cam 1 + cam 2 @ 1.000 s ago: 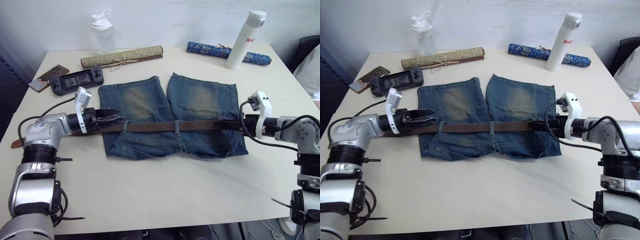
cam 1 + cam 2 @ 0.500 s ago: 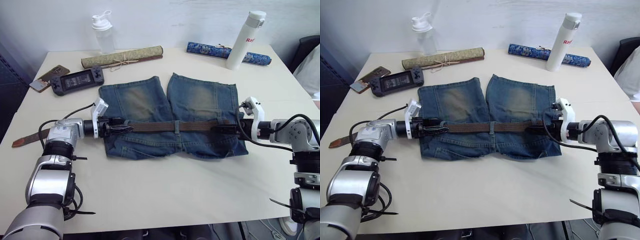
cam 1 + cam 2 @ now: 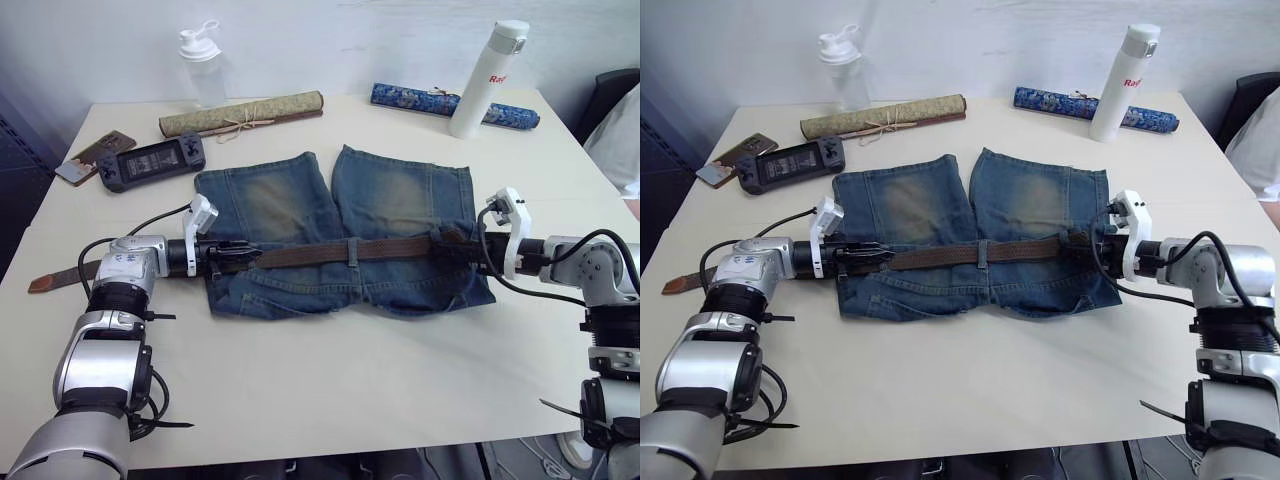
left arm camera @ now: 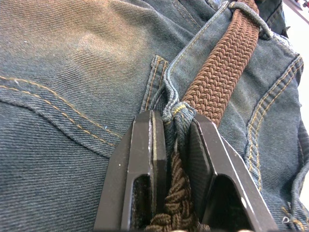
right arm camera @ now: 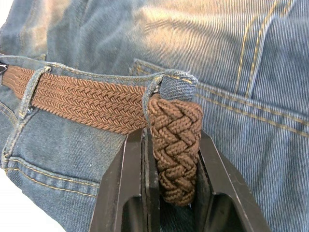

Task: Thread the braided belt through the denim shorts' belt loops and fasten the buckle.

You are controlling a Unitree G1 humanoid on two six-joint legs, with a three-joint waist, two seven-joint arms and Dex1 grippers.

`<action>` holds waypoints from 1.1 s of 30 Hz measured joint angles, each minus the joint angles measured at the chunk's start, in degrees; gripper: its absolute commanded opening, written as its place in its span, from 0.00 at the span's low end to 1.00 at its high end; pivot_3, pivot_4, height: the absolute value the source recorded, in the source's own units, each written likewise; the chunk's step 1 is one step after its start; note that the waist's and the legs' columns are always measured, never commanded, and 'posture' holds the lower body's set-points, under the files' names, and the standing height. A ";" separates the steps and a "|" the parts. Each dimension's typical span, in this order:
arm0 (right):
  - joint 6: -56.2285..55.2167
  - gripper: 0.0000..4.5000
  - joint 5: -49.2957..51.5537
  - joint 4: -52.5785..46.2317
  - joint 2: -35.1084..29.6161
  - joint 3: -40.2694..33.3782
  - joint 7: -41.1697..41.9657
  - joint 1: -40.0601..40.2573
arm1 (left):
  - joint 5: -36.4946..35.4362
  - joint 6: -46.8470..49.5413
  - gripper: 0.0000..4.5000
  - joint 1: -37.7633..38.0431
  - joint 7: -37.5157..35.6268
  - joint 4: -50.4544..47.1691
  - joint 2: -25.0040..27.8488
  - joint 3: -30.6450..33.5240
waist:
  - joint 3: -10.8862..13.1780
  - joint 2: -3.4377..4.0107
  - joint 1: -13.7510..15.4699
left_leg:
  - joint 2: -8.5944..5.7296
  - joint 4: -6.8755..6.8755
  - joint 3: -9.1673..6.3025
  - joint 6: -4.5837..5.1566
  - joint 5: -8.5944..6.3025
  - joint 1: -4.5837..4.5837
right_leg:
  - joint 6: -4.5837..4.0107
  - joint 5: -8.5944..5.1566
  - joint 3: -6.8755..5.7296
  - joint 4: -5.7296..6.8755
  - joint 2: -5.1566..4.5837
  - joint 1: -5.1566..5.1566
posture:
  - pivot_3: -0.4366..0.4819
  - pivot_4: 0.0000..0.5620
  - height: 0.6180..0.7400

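You are looking at the denim shorts [image 3: 340,232] lying flat in the middle of the table [image 3: 330,400], legs pointing toward the far edge and waistband toward the near edge. The braided belt [image 3: 330,251] is running across the waistband from side to side, passing under the belt loops [image 3: 352,249] — one near the middle, one at each end.

Your left gripper [image 4: 175,159] is clenching the belt together with a denim loop at the shorts' left end; the fingers [image 4: 145,169] are pinching strap and cloth between them. Beyond that arm, a tan-ended tail of the belt [image 3: 55,279] is trailing out toward the table's left edge.

Your right gripper [image 5: 171,164] is closing on the belt at the shorts' right end, where the braid is doubling over just beside a loop [image 5: 169,84].

Along the far edge, a clear shaker bottle [image 3: 200,65] and a white flask [image 3: 482,78] are standing upright — what they are holding you cannot tell. Two rolled mats are lying there too, a greenish mat [image 3: 240,113] and a blue mat [image 3: 450,103]. A handheld game console [image 3: 152,162] and a phone [image 3: 85,157] are sitting near the far left corner.
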 measured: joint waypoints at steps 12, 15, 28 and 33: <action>-67.20 0.10 -15.49 -22.58 -4.18 -3.60 16.78 36.26 | 0.06 -48.31 0.20 33.49 4.28 -40.48 0.41 8.21 | 0.01 -0.02 0.25 | -0.03 -0.10 0.14 0.05 -0.06 0.60 | 0.03 0.02 0.11 -0.32 -0.11 0.47 | 0.48 0.27 0.82; -85.38 0.10 -23.22 -20.78 -5.93 -2.21 16.06 39.01 | 2.58 -69.09 0.20 38.86 4.16 -36.11 3.41 8.14 | 0.01 -0.01 0.23 | 0.11 -0.20 0.08 -0.02 -0.40 1.40 | 0.01 0.01 0.05 -0.61 -0.23 1.28 | 0.48 0.27 0.82; -98.48 0.21 -36.24 -15.60 -14.05 0.29 8.29 44.43 | 14.43 -96.87 0.20 36.11 14.94 -5.59 13.10 4.95 | -0.30 0.52 0.29 | 0.14 -0.25 0.15 0.13 -0.67 1.72 | -0.01 -0.01 0.07 -0.69 -0.46 1.47 | 0.48 0.27 0.82; -90.91 0.75 -28.78 -20.69 -16.51 0.50 11.76 48.47 | 14.59 -96.27 0.20 35.59 18.52 -4.77 14.20 1.72 | -0.41 0.75 0.49 | 0.17 -0.28 0.15 0.11 -0.66 1.74 | -0.08 -0.06 0.07 -0.60 -0.46 1.45 | 0.48 0.27 0.82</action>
